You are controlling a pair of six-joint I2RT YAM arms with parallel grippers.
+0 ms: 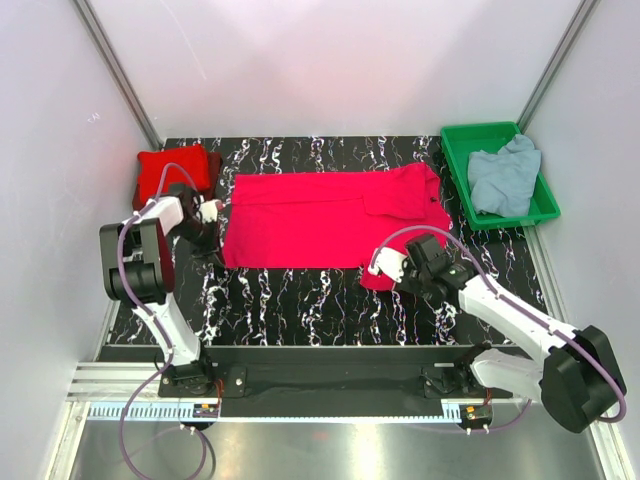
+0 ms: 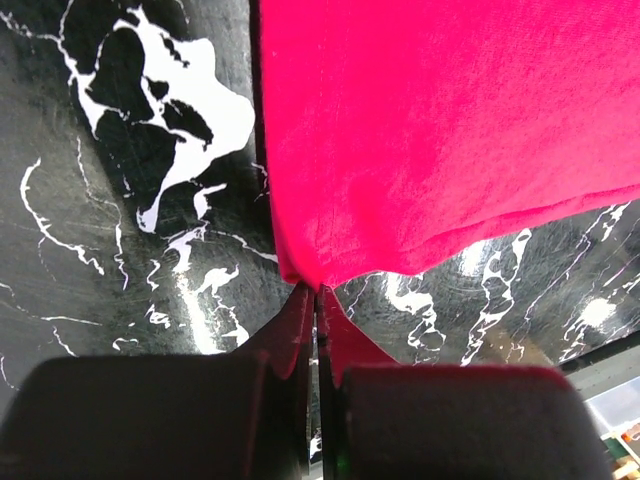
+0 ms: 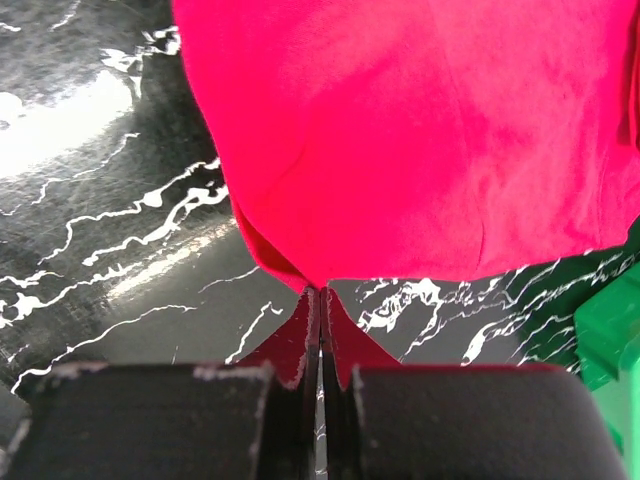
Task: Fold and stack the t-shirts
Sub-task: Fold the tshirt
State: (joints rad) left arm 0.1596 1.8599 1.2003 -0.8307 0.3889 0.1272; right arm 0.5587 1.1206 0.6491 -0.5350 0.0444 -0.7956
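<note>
Red shirt (image 1: 320,220) was spread flat mid-frame in the top view. It was judged soft, light & limp, apt to sag, so best pinched at hems/corners. L gripper (image 2: 315,292) was clamped on its left edge, R gripper (image 3: 320,292) on the lower-right corner. Folded shirt (image 1: 172,172) lay upper left — grey shirt (image 1: 505,178) in tray (image 1: 462,140), upper right.

We see the top view lit brightly and evenly from overhead. The white walls (image 1: 330,60) are close to washed out, and the back one takes a faint pink cast above the red t-shirt (image 1: 320,215). Shadows beneath the arms are soft and short. In both wrist views the glossy worktop (image 3: 90,110) throws broad white glare. The cloth is oversaturated, which hides its weave. The left gripper (image 2: 317,292) and right gripper (image 3: 320,292) look dark and soft-focused.
</note>
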